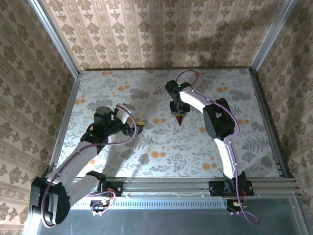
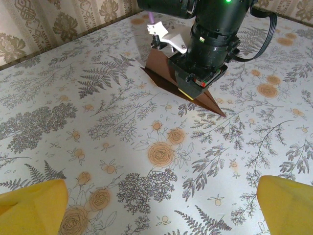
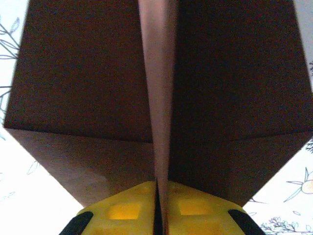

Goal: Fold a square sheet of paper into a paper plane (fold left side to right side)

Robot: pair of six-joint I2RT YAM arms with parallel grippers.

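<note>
Right gripper (image 3: 160, 196) is pinching the paper plane (image 3: 88, 73) on its centre ridge, clear at the right wrist. The left wrist view is showing it resting mid-table (image 2: 98, 147). Left gripper (image 2: 160, 188) is hanging spread wide, well apart.

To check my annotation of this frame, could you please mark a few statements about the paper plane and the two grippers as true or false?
1. The paper plane is folded into a pointed dart. True.
2. The left gripper holds the plane. False: it is open, with nothing between its fingers, and apart from the plane.
3. The right gripper pinches the plane's centre ridge. True.
4. The plane sits at the far-left corner of the table. False: it is near the middle of the table.
</note>
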